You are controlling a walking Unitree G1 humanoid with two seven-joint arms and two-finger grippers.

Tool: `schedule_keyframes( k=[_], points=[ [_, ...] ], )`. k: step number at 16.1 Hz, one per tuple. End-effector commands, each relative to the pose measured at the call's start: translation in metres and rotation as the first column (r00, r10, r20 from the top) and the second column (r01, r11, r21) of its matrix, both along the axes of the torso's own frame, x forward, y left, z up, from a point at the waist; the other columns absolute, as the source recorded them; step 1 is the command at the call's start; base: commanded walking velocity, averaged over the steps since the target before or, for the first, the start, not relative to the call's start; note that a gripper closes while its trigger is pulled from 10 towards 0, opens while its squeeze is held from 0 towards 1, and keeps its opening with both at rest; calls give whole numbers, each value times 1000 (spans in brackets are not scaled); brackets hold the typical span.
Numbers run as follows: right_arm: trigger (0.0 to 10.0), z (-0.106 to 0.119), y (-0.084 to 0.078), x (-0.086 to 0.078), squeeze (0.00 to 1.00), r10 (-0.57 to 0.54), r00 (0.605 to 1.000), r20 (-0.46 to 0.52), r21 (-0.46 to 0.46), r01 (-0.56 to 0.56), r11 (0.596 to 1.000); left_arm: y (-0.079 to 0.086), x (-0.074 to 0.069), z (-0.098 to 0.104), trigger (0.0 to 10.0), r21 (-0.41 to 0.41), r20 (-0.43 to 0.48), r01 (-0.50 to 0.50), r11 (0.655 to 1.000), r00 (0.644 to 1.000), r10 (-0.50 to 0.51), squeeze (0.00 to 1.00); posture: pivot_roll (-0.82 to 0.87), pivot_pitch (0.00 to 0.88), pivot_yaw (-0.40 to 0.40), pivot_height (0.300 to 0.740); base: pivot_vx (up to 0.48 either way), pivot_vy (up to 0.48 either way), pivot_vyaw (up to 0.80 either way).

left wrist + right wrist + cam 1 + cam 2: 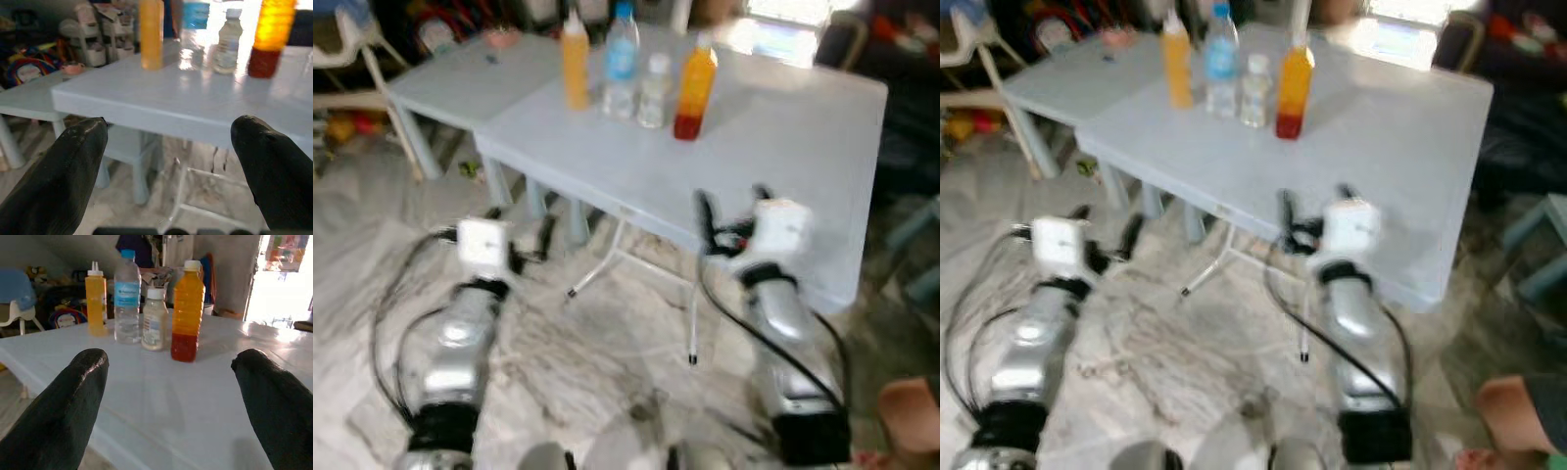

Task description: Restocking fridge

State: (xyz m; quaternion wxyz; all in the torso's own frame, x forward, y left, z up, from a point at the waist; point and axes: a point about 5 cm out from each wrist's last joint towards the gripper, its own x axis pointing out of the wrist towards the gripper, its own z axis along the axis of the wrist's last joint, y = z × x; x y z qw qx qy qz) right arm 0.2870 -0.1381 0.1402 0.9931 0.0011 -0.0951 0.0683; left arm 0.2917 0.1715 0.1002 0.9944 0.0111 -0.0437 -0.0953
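Bottles, four of them, sit bunched at the far side of a pale blue counter over marble floor. Left claw hangs wide below the edge; right claw spreads wide at the near edge, both empty.

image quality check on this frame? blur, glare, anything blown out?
Left and right eye views: soft with motion blur, bottle labels unreadable, window patch at the top blown out. Left wrist view: orange-and-red bottle overexposed, glare streaks on the table, left gripper fingers sharp up close. Right wrist view: sharpest; water bottle crisp, doorway behind washed out, right gripper fingers in focus.
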Motion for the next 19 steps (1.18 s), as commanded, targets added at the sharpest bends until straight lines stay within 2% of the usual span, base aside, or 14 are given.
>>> schedule_keyframes(
  k=[1, 3, 9, 13, 19],
  points=[
    [10000, 2, -12, 1, 0, -32, 999, 11, -23, 32, 999, -12, 2, 3, 10000, -9, 15, 34, 999, 999, -34, 0, -50, 46, -6, 740, 428, 0, 0],
    [10000, 2, -12, 2, 0, -30, 999, 10, -27, 31, 999, -15, 3, 3, 10000, -8, 18, 52, 999, 998, -52, 0, -51, 46, -6, 740, 452, 0, 0],
    [10000, 2, -9, 4, 0, -18, 1000, 13, -30, 19, 999, -19, 4, 3, 10000, -12, 15, 74, 997, 997, -74, 0, -48, 42, -4, 740, 480, 0, -800],
    [10000, 3, -6, 6, 0, -12, 1000, 19, -33, 12, 999, -19, 4, 2, 10000, -19, 2, 68, 997, 998, -68, 0, -45, 43, -6, 740, 463, 0, -106],
    [10000, 1, -6, 5, 0, -3, 1000, 16, -42, 4, 999, -13, 4, 2, 10000, -25, 8, 34, 999, 999, -34, 0, -44, 47, -8, 740, 0, 0, 0]
  ],
)
